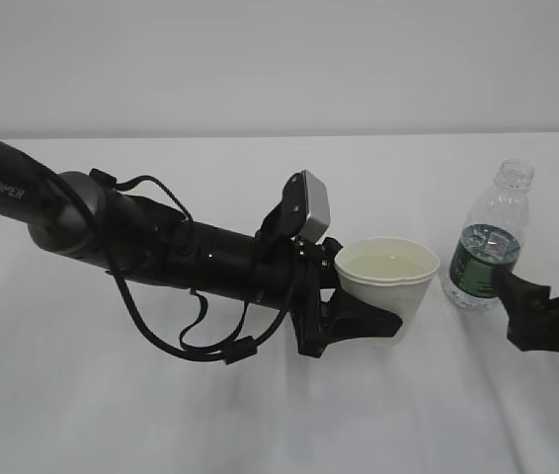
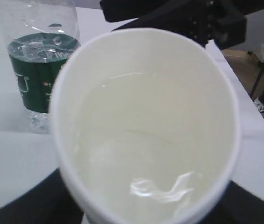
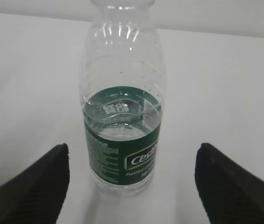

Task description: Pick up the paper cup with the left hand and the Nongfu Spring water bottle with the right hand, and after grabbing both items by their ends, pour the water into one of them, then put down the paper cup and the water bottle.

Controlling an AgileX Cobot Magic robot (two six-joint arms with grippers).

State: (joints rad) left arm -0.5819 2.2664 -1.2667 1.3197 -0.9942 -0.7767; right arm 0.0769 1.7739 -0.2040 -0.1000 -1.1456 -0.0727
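Your left hand (image 1: 359,314) clamps the paper cup (image 1: 390,281), water (image 2: 141,154) inside, mid-table (image 1: 161,415). Your right hand (image 3: 132,186) stands wide, fingers (image 3: 29,186) apart from the upright water bottle (image 3: 121,116) near the right edge.

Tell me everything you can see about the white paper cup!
The paper cup is small, plain white and tapered, with a rolled rim and a creamy inside. It is held upright, just above the middle of the white table. There is clear water in it, shiny at the surface. The left hand, a black gripper, has its fingers around the cup's lower part. The water bottle stands close by on the right, not touching it.
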